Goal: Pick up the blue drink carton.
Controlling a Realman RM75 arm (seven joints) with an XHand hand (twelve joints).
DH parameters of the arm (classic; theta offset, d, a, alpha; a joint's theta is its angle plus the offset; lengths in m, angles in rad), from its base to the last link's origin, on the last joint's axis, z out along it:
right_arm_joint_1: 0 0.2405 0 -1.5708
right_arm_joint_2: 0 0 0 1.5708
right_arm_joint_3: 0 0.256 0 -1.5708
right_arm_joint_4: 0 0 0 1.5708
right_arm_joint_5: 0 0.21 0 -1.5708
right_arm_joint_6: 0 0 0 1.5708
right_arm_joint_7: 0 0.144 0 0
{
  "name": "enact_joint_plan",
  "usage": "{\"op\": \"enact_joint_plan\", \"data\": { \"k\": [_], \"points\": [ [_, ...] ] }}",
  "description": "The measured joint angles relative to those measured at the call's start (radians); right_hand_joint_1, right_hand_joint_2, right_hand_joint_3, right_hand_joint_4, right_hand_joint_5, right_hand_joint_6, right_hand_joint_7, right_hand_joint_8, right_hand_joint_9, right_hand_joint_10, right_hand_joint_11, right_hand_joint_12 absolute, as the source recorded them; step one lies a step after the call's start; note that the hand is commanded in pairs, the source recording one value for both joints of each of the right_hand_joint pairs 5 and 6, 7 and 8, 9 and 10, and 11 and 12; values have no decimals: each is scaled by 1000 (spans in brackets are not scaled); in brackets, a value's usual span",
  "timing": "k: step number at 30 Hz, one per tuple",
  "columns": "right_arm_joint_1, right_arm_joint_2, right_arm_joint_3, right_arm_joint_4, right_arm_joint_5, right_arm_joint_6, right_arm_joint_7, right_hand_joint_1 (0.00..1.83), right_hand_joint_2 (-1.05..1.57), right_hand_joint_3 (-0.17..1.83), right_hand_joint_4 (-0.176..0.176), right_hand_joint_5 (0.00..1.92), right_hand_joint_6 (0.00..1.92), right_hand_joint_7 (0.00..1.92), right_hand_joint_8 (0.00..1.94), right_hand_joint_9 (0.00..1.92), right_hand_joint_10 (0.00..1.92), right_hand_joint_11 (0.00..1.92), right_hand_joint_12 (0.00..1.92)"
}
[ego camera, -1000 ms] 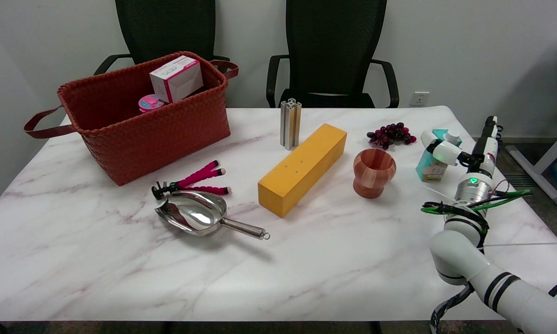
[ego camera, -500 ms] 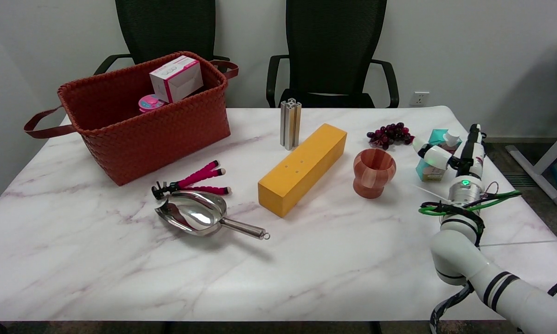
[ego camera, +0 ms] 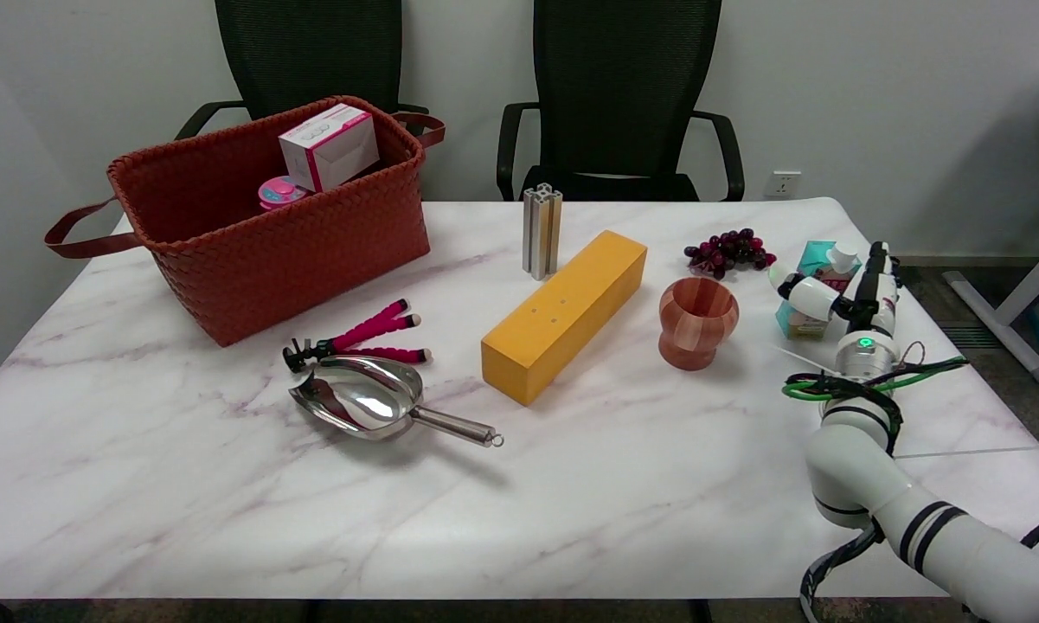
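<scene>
A blue drink carton [ego camera: 809,290] with a white cap stands upright near the right edge of a marble table [ego camera: 225,484], close to the far right corner. The robot's right hand [ego camera: 839,290] is at the carton, thumb on its left side and fingers on its right; it is open and not gripping. A wooden vase [ego camera: 697,322] stands to the carton's left, dark grapes [ego camera: 728,249] behind it.

— Where's the carton [ego camera: 817,260]?
— Upright near the table's [ego camera: 225,502] right edge, the right hand [ego camera: 835,290] around it.
— And nearby?
— Grapes [ego camera: 728,248] behind, a wooden vase [ego camera: 697,322] to its left.
</scene>
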Motion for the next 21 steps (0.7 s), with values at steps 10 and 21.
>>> {"op": "enact_joint_plan", "data": {
  "k": [10,21],
  "points": [
    [34,1,5,-54,13,-43,2,1183,382,726,0,0,0,0,0,0,0,0,0],
    [66,2,1,-107,12,-74,65,1187,454,692,0,0,0,0,0,0,0,0,0]
  ]
}}
